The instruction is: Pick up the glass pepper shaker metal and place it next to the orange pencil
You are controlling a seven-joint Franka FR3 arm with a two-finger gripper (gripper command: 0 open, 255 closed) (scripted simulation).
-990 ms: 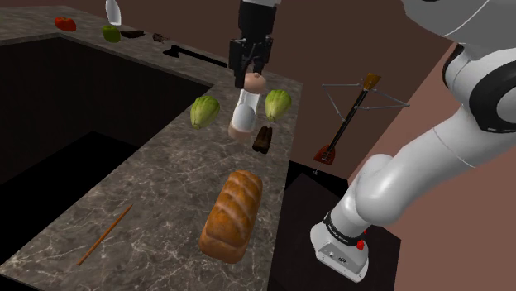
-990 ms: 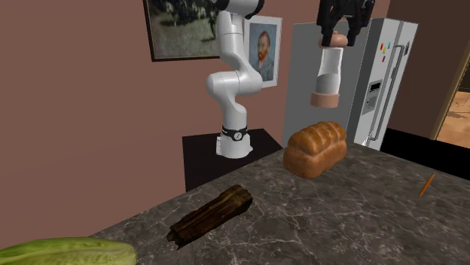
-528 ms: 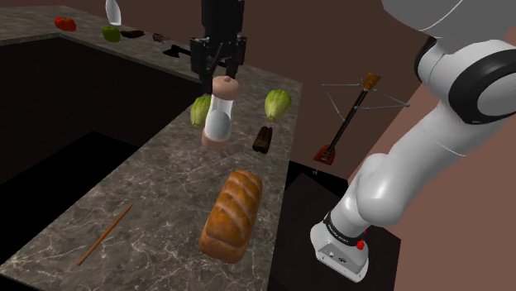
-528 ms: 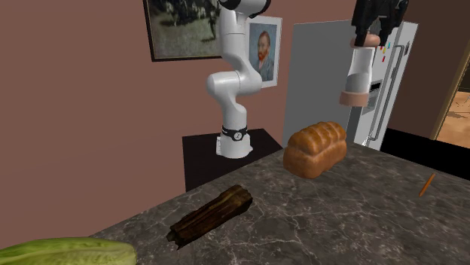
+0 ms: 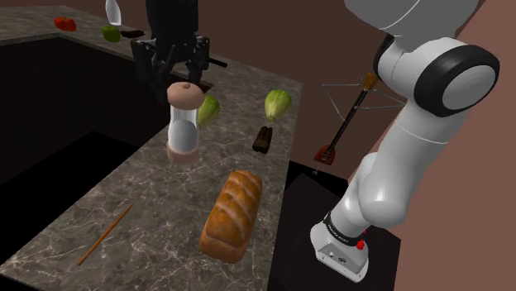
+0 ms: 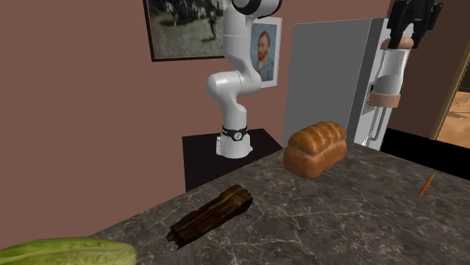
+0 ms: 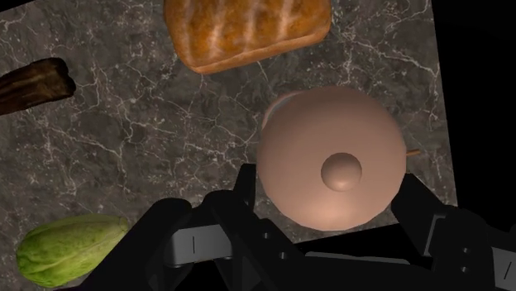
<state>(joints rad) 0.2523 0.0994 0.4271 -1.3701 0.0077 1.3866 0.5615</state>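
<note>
Gripper (image 5: 182, 81) clamped on pepper shaker (image 5: 183, 126), held clear above counter (image 5: 157, 194); orange pencil (image 5: 104, 235) well apart; carry and placing remained

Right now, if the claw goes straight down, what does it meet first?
Probably bare counter, which the base of the held shaker would touch before the claw itself. The spot looks near the counter's edge, but depth is unclear.

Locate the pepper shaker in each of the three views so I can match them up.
Shoulder view: pepper shaker hangs from the gripper above the counter, upper left of centre.
Second exterior view: pepper shaker upper right, before the grey fridge.
Wrist view: pepper shaker, its round cap clasped between the fingers.
Shared landmark: the bread loaf on the counter.
</note>
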